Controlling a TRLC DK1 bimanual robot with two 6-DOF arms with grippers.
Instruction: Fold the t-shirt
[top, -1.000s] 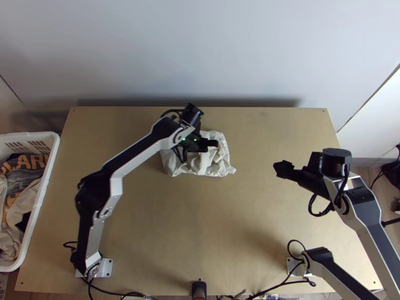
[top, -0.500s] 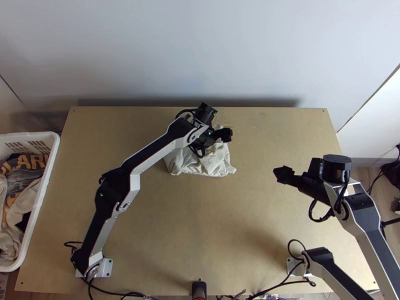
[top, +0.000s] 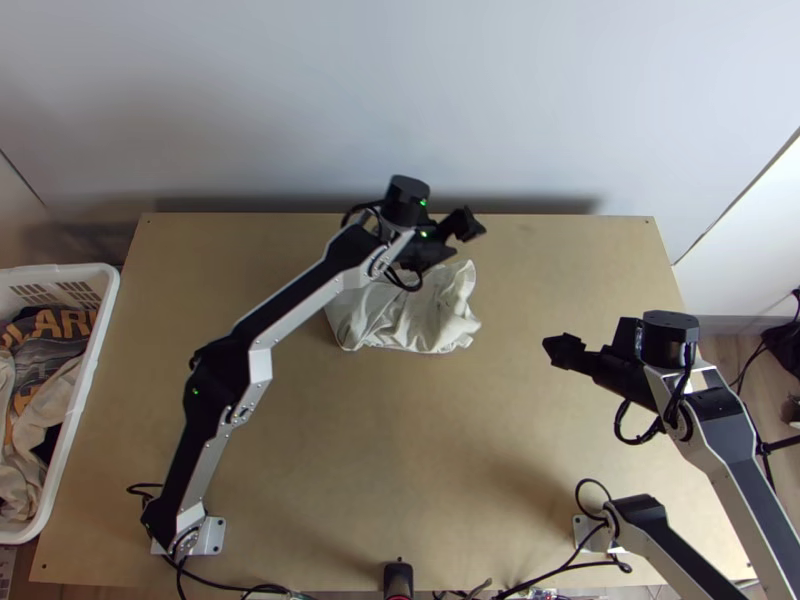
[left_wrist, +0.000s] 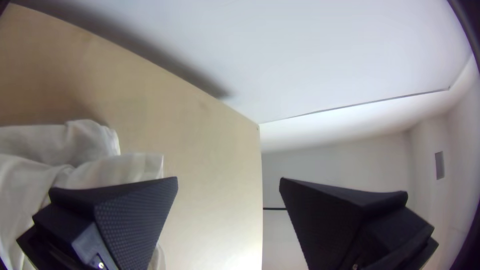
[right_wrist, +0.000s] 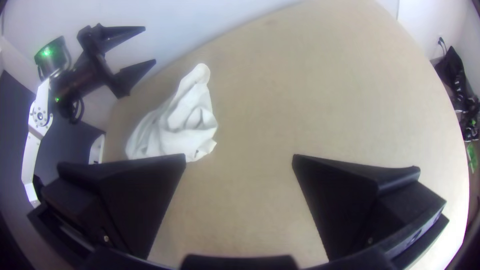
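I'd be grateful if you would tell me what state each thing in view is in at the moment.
T-shirt: bunched and wrinkled on the table, not folded.
Left gripper: open, empty.
Right gripper: open, empty.
Basket: upright, holding clothes.
Clothes: heaped loosely in the basket.

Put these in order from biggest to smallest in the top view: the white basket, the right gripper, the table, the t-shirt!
1. Table
2. White basket, though the picture's edge cuts it off
3. T-shirt, bunched and partly covered
4. Right gripper
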